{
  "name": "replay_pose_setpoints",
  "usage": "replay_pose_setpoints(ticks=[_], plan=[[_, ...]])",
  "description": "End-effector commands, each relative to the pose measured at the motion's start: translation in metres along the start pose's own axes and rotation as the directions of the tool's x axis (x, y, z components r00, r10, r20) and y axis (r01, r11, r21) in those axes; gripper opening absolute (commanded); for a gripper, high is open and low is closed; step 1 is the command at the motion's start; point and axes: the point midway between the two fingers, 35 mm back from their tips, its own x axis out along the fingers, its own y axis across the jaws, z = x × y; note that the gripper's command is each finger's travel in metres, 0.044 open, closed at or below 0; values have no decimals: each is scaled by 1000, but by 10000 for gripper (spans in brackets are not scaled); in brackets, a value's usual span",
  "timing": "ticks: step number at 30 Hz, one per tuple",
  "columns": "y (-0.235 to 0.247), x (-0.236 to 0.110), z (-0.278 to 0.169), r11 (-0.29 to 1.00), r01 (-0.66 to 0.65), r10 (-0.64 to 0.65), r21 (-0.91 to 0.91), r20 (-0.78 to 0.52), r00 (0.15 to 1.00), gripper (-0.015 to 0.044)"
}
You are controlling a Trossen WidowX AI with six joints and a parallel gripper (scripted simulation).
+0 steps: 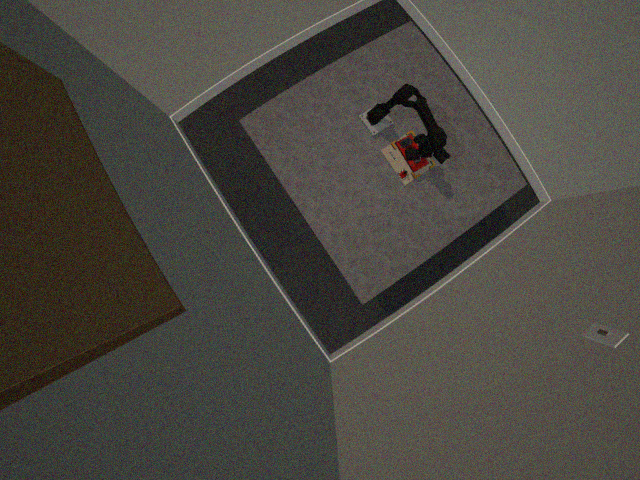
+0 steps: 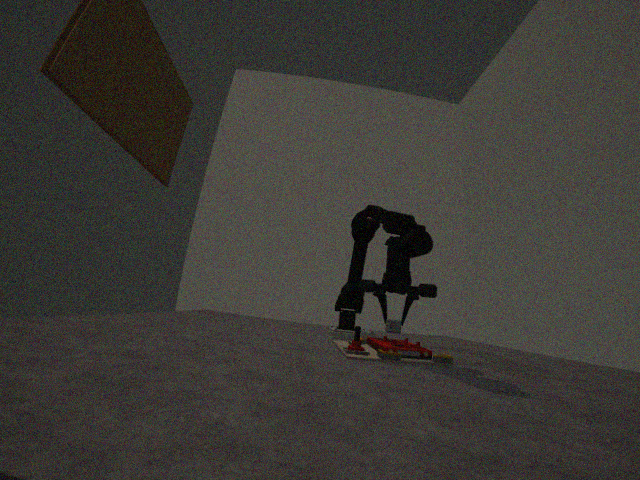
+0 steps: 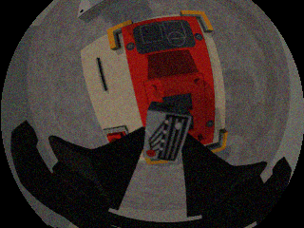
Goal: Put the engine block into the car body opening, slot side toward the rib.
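My gripper (image 3: pixel 166 136) (image 2: pixel 393 325) is shut on the grey engine block (image 3: pixel 165 132) (image 2: pixel 393 326) and holds it a little above the red car body (image 3: pixel 171 70) (image 2: pixel 398 346) (image 1: pixel 410 152). In the wrist view the block hangs over the near part of the body, by a dark opening (image 3: pixel 179 103). A darker red recess (image 3: pixel 170 64) and a grey panel (image 3: pixel 161 36) lie farther along the body. The body rests on a cream board (image 3: pixel 114 89) (image 1: pixel 391 157) (image 2: pixel 343 345) with yellow corner brackets (image 3: pixel 116 34). I cannot tell the slot or the rib.
A small red part (image 3: pixel 116 135) (image 2: pixel 356 345) (image 1: pixel 402 173) sits on the board beside the body. The arm's grey base plate (image 1: pixel 369 122) lies just beyond the board. The arm (image 1: pixel 423 118) (image 2: pixel 382 258) arches over the board.
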Motion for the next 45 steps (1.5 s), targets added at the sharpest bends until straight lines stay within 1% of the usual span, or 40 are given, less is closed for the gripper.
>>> replay_pose_setpoints(ticks=[1, 6, 8, 14, 38, 45], plan=[[-8, 4, 2, 991, 3, -3, -131, 3, 1000, 0], [-17, 7, 4, 956, 4, -3, -294, 3, 1000, 0], [-19, 8, 5, 949, 4, -3, -316, 3, 1000, 0], [-19, 8, 5, 942, 4, -3, -335, 3, 1000, 157], [-20, 8, 4, 931, 4, -3, -364, 3, 1000, 159], [-20, 8, 4, 964, 4, -3, -265, 3, 1000, 159]])
